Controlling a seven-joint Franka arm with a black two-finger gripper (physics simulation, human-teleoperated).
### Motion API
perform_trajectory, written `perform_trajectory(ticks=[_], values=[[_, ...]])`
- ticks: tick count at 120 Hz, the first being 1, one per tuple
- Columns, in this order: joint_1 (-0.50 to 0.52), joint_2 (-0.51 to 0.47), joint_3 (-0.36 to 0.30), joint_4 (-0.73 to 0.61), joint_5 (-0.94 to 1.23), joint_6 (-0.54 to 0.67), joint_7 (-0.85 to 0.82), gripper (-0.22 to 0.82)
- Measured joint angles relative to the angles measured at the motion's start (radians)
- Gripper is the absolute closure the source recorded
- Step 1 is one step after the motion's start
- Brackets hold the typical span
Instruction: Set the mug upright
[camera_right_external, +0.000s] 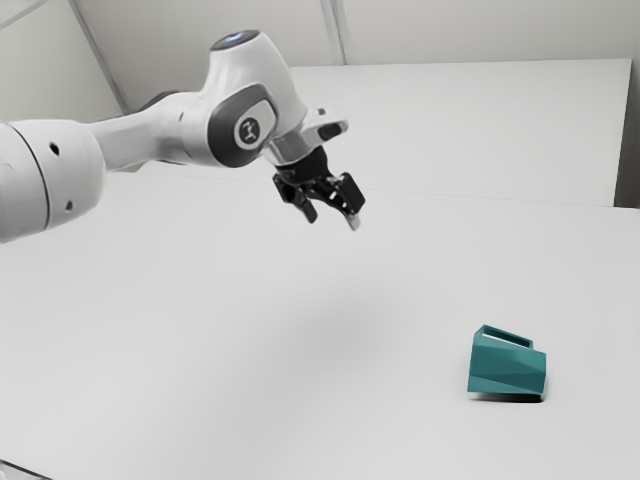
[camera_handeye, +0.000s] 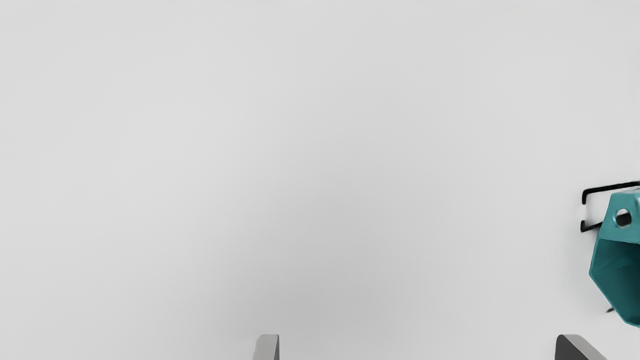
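Note:
High above the table, my gripper (camera_right_external: 333, 219) is open with nothing between its fingers. In the wrist view the two tips of the gripper (camera_handeye: 417, 347) stand wide apart. A teal, faceted mug (camera_right_external: 507, 367) lies on its side on the table, lower than the gripper and toward the exterior view's right, with its handle on the upper side. The wrist view has part of the mug (camera_handeye: 614, 280) at its edge, its hollow opening facing the camera; the rest of it is cut off.
The white table (camera_right_external: 230, 330) spreads under the arm and around the mug. Behind it stands a pale wall panel (camera_right_external: 470, 130). Thin black marks lie beside the mug in the wrist view.

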Motion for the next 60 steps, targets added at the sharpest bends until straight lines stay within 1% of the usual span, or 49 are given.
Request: perform_trajectory(ticks=[16, 31, 35, 40, 44, 52, 60], values=[[-0.036, 0.022, -0.033, -0.007, -0.008, 0.064, -0.078, 0.00], [-0.101, 0.063, -0.033, -0.005, -0.009, 0.105, -0.154, 0.00], [-0.138, 0.074, -0.010, -0.005, -0.010, 0.117, -0.174, 0.00], [-0.199, 0.084, 0.040, -0.006, -0.021, 0.129, -0.199, 0.00], [-0.228, 0.089, 0.064, -0.006, -0.037, 0.137, -0.218, 0.00], [-0.255, 0.095, 0.086, -0.007, -0.071, 0.148, -0.252, 0.00], [-0.284, 0.097, 0.094, -0.023, -0.115, 0.159, -0.283, 0.00]])
